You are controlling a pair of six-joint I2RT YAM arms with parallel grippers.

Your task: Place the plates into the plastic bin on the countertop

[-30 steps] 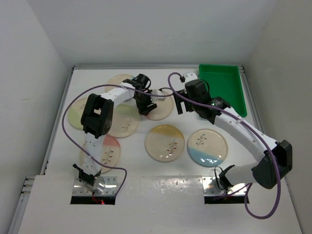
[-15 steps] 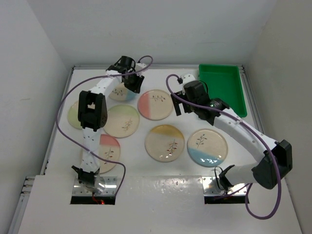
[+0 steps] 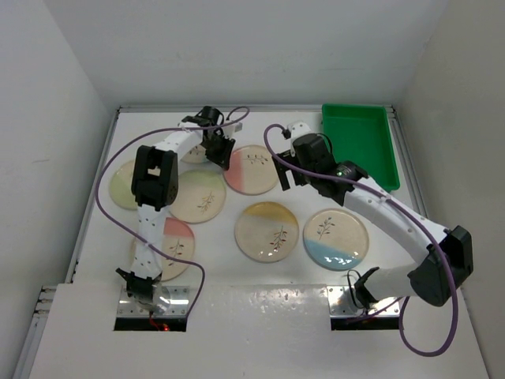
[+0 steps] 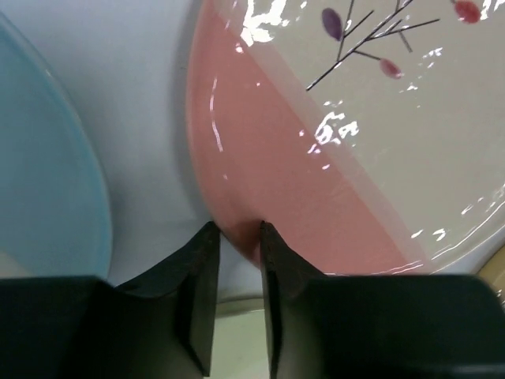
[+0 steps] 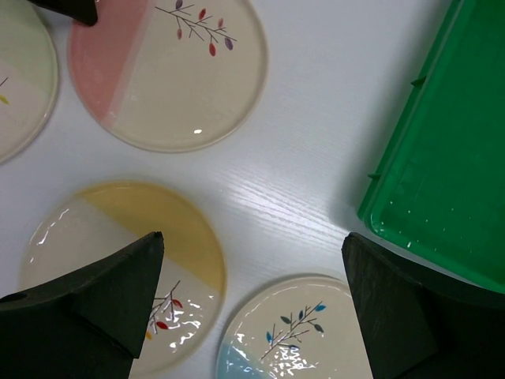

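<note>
LEFT: I read the left gripper (image 4: 237,237) with jaws narrowly apart, the pink plate (image 4: 331,181) rim between its fingertips; I cannot tell if it clamps | RIGHT: right gripper (image 5: 252,245) released, spread wide above the countertop (image 5: 316,118); yellow plate (image 5: 118,260) at its left finger, plastic bin (image 5: 442,158) ahead-right.

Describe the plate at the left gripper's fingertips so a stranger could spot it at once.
From the green bin at the countertop's far right corner, look left along the far row to the nearest plate, the pink plate. Its left side is pink, unlike the yellow plate nearer the arms and the blue plate to its left.
</note>
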